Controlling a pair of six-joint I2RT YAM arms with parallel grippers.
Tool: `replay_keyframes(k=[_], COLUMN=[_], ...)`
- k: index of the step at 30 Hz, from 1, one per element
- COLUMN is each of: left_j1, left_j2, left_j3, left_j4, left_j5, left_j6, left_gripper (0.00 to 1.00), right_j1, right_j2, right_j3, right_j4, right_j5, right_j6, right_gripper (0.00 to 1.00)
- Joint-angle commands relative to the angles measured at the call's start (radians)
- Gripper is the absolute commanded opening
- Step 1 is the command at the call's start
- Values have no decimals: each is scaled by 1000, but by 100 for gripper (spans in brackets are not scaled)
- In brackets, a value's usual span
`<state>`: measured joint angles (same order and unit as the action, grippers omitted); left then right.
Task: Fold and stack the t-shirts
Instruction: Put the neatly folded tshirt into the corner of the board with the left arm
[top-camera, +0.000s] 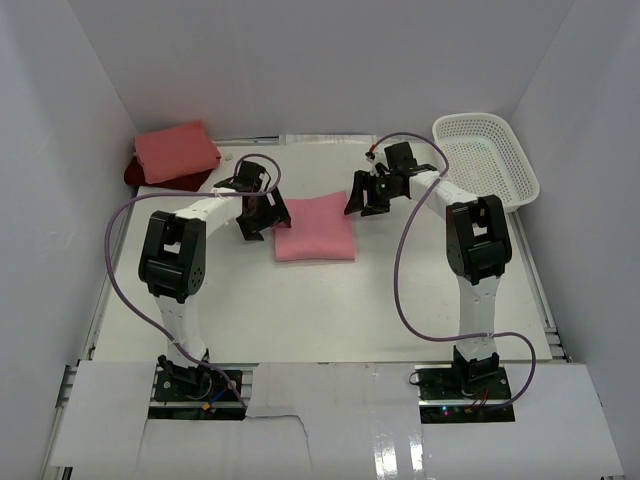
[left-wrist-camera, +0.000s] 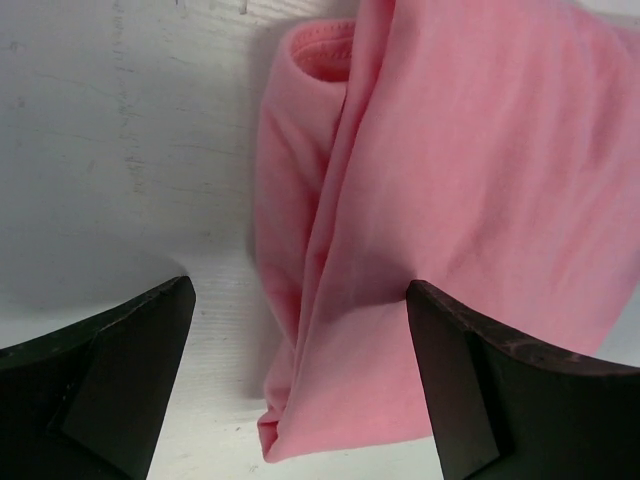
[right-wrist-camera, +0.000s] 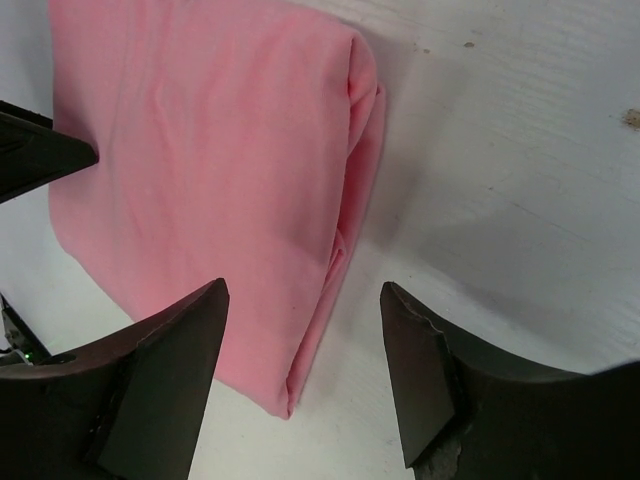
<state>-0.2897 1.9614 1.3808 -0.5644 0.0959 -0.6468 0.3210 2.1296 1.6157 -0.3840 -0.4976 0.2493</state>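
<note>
Folded at frame centre: rose pink shirt (top-camera: 313, 240), flanked by left gripper (top-camera: 258, 222) and right gripper (top-camera: 365, 200), both spread wide, holding nothing. Might pinch only the top layers at an edge, unfolding it en route to the salmon shirt (top-camera: 177, 150), upper left.

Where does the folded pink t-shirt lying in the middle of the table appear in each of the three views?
Top external: the folded pink t-shirt lies at the picture's centre.
Left wrist: it fills the centre and right.
Right wrist: it fills the upper left.
Shared landmark: the white table, visible beside it in every view.
</note>
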Motion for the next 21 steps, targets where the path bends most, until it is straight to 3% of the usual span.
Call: replay_keyframes(k=[1,8,11,14,15,16,19,21], left_j1=[3,1,0,-5,-5,-6,-5,10], left_j2=[13,142,186,217,226,234,267,293], left_j3=[20,89,107,100,100,103,187,343], left_j4=[29,46,46,46,41,37,-32,-112], left_j5=[4,80,87,79,74,74,21,-56], left_j6=[4,22,30,39,41,44,73,113], left_gripper=[98,98,89,45,10,0,0,0], right_j1=[1,0,0,0,1,0,0,0], right_j2=[-79,-100,-111,-134,-141,-157,-190,-204], right_j3=[-11,-43,-50,-57,-60,-63,-77,-86], right_j4=[51,57,57,57,57,57,60,68], right_j5=[-24,-27,-30,-32,-32,-32,-22,-24], right_j6=[-18,-22,-21,-18,-15,-15,-12,-10], right_gripper=[69,69,69,68,68,68,68,67])
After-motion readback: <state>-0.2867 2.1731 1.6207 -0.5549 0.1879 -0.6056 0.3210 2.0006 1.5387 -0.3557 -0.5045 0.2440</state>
